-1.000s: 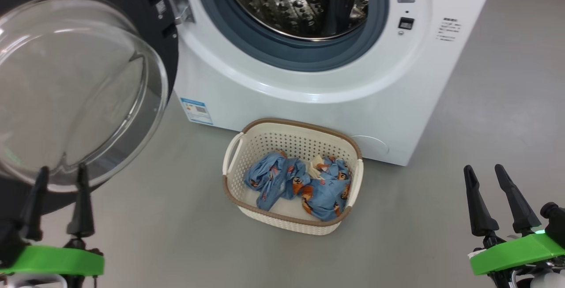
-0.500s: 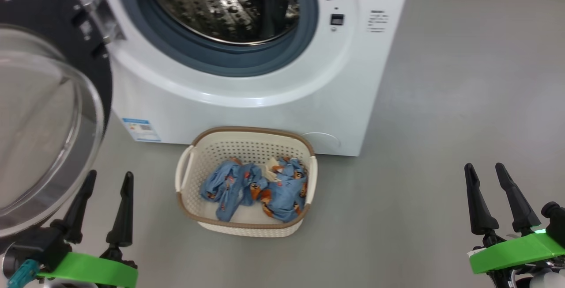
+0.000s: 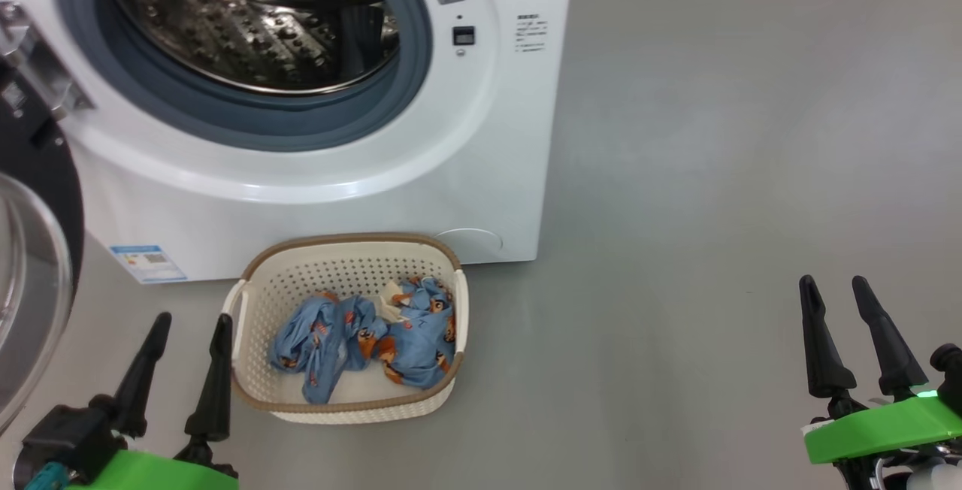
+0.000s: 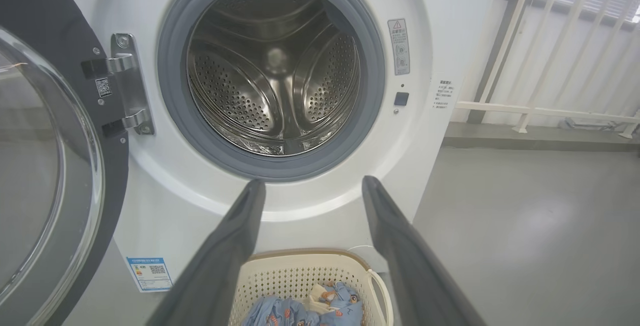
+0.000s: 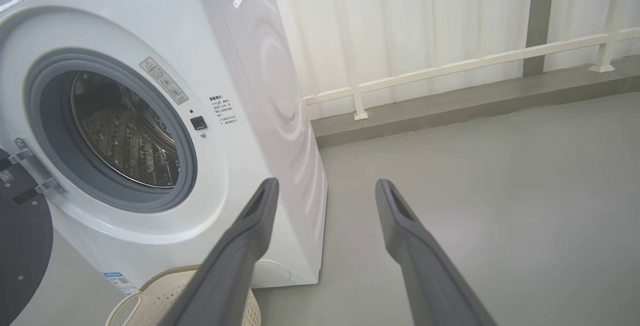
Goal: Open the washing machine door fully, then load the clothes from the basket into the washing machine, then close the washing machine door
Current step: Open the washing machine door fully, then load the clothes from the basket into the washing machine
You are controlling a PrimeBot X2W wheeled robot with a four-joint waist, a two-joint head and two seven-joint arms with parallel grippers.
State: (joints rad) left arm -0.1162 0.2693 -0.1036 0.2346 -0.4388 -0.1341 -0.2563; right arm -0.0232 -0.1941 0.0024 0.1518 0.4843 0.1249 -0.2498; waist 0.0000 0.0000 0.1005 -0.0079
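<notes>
Below the head camera we logged the clothes point(image 3: 361, 340), judged soft, light and limp, heaped in the basket point(image 3: 346, 238) in front of the washing machine point(image 3: 481, 137). The heap's long axis ran left-right, and a raised fold looked the best pinch. Left gripper point(image 3: 193, 317) and right gripper point(image 3: 833, 281): both spread, empty.
Left wrist: the washing machine door point(image 4: 50, 141) hung open at left, drum point(image 4: 275, 76) facing us.
Right wrist: that gripper aimed past the machine's corner.

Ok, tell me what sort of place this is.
Likely a laundry area, perhaps a balcony or utility room: a front-loading washer, a basket of clothes on a bare grey floor, and a white railing behind.
</notes>
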